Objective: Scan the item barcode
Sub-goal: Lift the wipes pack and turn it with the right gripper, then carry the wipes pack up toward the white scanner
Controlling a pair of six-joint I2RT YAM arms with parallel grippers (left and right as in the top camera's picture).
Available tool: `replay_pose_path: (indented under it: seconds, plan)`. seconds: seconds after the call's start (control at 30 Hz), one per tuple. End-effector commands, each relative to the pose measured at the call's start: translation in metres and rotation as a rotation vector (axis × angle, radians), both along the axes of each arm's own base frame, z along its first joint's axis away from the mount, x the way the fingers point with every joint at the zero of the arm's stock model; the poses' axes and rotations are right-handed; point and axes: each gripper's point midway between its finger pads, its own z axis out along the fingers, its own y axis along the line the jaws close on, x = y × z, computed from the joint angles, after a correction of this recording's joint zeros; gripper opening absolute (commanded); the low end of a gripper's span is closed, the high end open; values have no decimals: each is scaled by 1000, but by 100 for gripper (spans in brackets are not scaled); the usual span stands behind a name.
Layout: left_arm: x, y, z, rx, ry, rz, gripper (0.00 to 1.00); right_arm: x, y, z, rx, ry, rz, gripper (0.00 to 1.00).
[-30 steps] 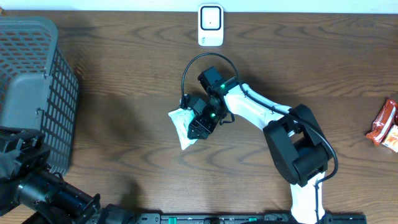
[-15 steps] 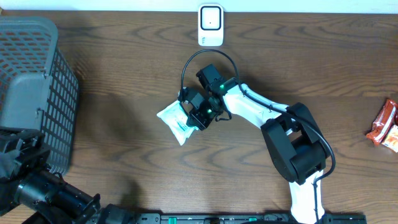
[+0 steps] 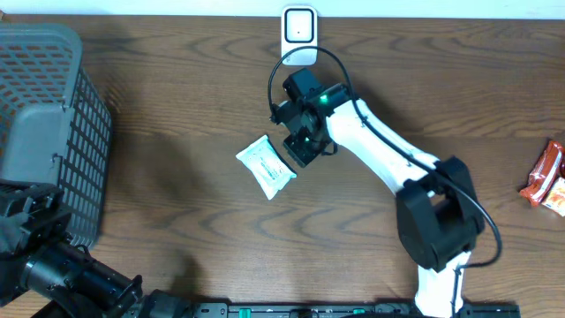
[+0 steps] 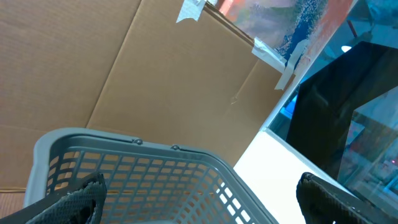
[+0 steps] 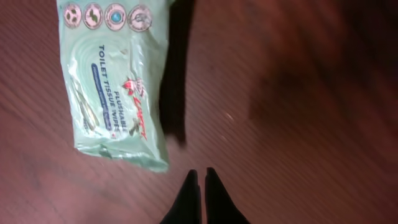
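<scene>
Wipes packet lies flat on the table, held by nothing, just beside the right claw on the basket side. That claw's fingers are pressed together on nothing. The left claw stands wide open.

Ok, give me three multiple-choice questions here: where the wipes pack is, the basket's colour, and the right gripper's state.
1. Where is the wipes pack? A in the basket; B on the table, beside the right gripper; C held in the air.
2. The basket's colour? A grey; B red; C yellow.
3. The right gripper is: A shut and empty; B shut on the pack; C wide open.
Answers: B, it lies flat on the wood; A, its mesh is grey; A, the fingers meet with nothing between.
</scene>
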Motion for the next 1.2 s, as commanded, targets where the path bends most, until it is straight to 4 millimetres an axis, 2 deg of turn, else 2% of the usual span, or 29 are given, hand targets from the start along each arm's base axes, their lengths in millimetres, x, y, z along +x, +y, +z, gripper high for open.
replay_pose_path:
  seconds: [0.0,0.03,0.07,0.1,0.13,0.27,0.37,0.47,0.67,0.83,0.87,0.9,0.97,1.07,1.13,1.17]
  plan:
    - [-6,3,2,-9,-12,13,98,-2,7,12,38,5,-52,49]
    - [-6,3,2,-9,-12,13,98,-8,19,10,110,44,-7,66]
    - [-6,3,2,-9,-12,13,98,-13,30,10,175,74,44,76]
    - [-6,3,2,-9,-12,13,98,-16,39,8,230,96,85,90]
    - [-6,3,2,-9,-12,13,98,-17,46,5,265,108,105,98]
    - [-6,3,2,-9,-12,13,98,-10,59,-23,297,137,99,99]
    - [-6,3,2,-9,-12,13,98,-7,61,-42,291,148,97,99]
    - [-6,3,2,-9,-12,13,98,-9,60,-48,282,165,85,99]
    - [-6,3,2,-9,-12,13,98,-25,67,-59,258,207,107,99]
    - [-6,3,2,-9,-12,13,98,-52,55,-102,159,369,33,99]
    - [-6,3,2,-9,-12,13,98,-58,52,-111,139,399,22,97]
    - [-6,3,2,-9,-12,13,98,-63,50,-119,122,424,7,87]
    - [-6,3,2,-9,-12,13,98,-64,48,-128,104,450,-16,59]
    - [-6,3,2,-9,-12,13,98,-57,46,-127,107,449,-31,33]
    - [-6,3,2,-9,-12,13,98,-52,46,-126,109,436,-35,9]
    - [-6,3,2,-9,-12,13,98,-50,46,-126,106,427,-37,1]
